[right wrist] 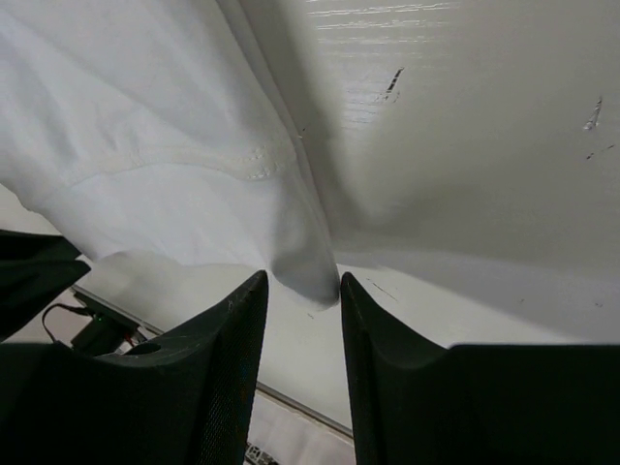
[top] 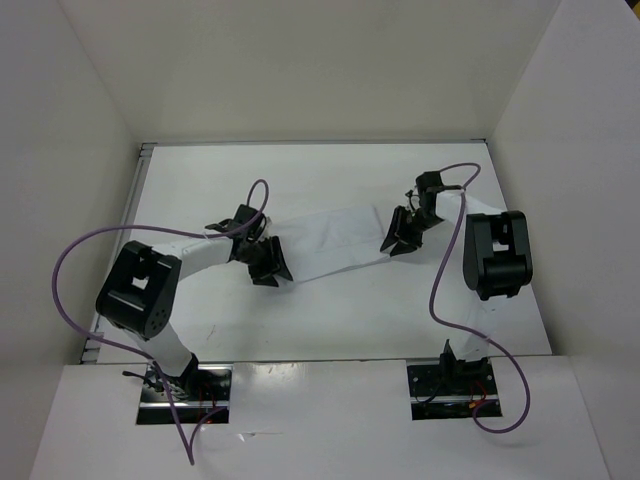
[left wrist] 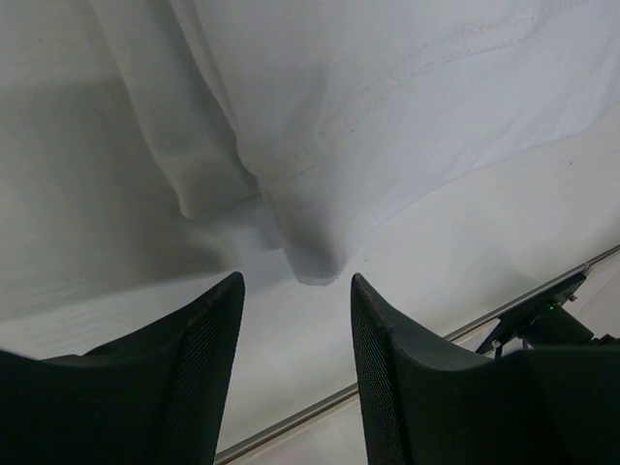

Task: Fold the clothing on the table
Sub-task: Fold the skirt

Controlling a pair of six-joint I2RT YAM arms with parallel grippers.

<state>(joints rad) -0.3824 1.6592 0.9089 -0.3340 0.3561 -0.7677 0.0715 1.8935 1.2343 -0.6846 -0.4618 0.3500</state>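
Top external view: the clothing lies as a narrow white band across the middle of the table, its ends reaching towards the left gripper and the right gripper. In both wrist views I see the jaws parted and cloth between them. A doubled, hemmed corner of fabric rests between each pair of fingertips, so both pincers are released. I judge a lengthwise fold to be in place, given the layered edges. An end-to-end fold appears to remain, and neither corner is grasped yet.
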